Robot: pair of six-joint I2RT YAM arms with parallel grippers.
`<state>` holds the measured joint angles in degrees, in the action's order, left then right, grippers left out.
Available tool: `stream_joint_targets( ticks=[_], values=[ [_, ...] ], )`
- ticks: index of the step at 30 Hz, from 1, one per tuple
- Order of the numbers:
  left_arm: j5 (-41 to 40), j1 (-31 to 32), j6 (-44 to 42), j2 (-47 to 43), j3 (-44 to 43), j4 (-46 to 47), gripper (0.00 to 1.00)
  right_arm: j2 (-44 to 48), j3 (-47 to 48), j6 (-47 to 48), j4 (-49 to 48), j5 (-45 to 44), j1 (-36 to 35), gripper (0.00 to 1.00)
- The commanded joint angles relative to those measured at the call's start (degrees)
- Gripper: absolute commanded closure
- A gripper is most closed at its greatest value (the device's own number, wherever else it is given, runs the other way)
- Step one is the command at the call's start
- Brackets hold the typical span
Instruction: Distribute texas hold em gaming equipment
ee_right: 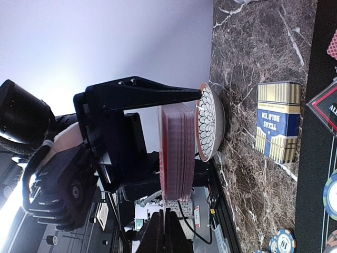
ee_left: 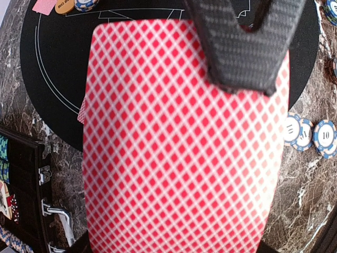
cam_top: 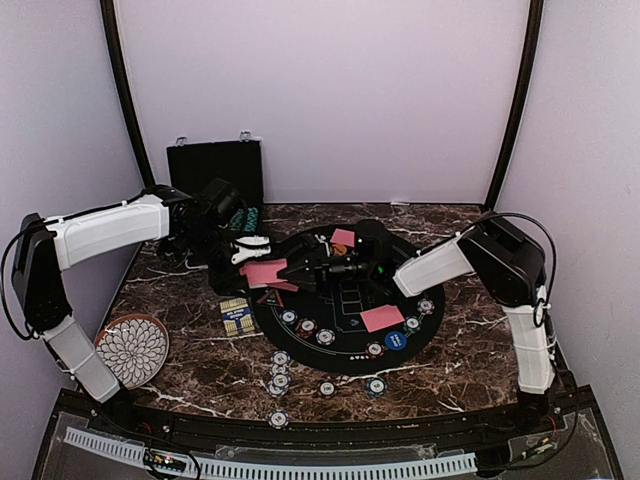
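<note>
My left gripper is shut on a deck of red-backed playing cards and holds it over the left edge of the round black mat. The deck fills the left wrist view, and the right wrist view shows it edge-on. My right gripper is at the deck's near edge, its fingers pinched on one thin card edge. Single cards lie on the mat. Poker chips, a blue button and a red-edged black triangle marker also lie on the mat. An orange button shows in the left wrist view.
More chips lie on the marble table in front of the mat. A blue and gold card box lies left of the mat. The flower-patterned plate stands at the front left, and the black case is open at the back left.
</note>
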<state>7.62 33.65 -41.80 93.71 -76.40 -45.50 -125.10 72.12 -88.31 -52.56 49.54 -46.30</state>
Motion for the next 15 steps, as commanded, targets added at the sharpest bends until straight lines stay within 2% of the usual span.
stream_joint_targets(
  ticks=[1,10,15],
  values=[
    [-0.2,-0.3,-0.5,-1.5,-0.3,-0.9,1.0,3.0,-1.7,-1.8,-5.6,0.0,1.6,1.0],
    [-0.7,-0.3,-0.5,-1.7,-0.1,-1.1,1.0,4.6,-4.8,-0.6,-5.4,0.5,3.6,1.0],
    [-1.0,-0.3,-0.6,-2.0,0.4,-1.5,1.0,6.0,-6.0,3.7,-0.3,0.5,5.7,1.0]
  ],
)
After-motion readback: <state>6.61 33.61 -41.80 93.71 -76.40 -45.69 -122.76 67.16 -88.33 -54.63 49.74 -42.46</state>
